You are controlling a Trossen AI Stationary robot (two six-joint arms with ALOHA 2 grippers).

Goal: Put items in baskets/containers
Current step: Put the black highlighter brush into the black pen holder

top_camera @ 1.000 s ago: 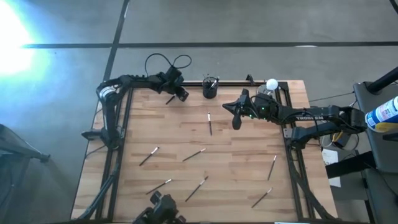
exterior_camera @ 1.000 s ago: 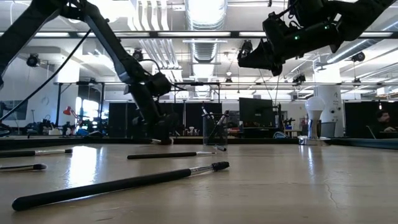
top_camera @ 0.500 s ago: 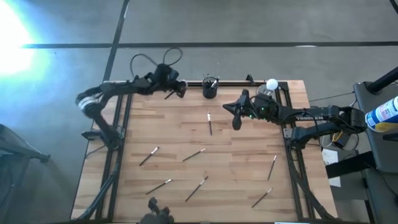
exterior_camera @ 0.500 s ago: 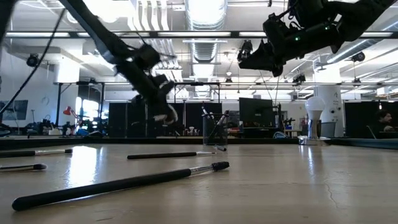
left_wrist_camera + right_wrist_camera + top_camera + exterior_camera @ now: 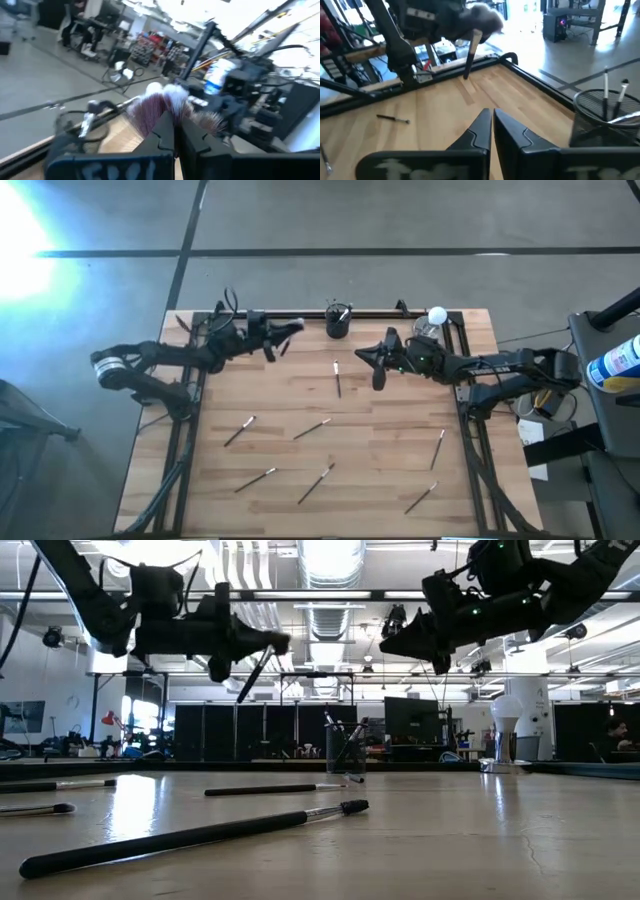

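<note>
My left gripper (image 5: 292, 329) hangs above the table's far left part, shut on a makeup brush (image 5: 254, 677) with a fluffy head (image 5: 159, 106). The black mesh cup (image 5: 338, 322) stands at the far edge to the right of that gripper, with a few brushes upright in it (image 5: 607, 117). On the cup's other side my right gripper (image 5: 368, 356) hovers shut and holds nothing. Several more brushes lie flat on the wood, one just in front of the cup (image 5: 337, 378), others nearer the front (image 5: 240, 430) (image 5: 315, 483) (image 5: 438, 448). My left gripper pinches the brush between its two fingers at its upper end, just below the fluffy head (image 5: 476, 36). The fingers come about level from the table's left. The dark handle (image 5: 469, 62) hangs slanting down below them, clear of the table.
A small shiny dish with a white ball (image 5: 436, 315) sits at the far right corner. A black rail runs along the far edge (image 5: 380, 312) behind the cup. The brushes on the wood lie wide apart, with bare wood between them.
My left gripper has taken hold of the fluffy brush down at the table's far left part and risen with it. It has tipped from pointing down to about level, and the arm has drawn back toward the left edge. The brush now hangs clear.
</note>
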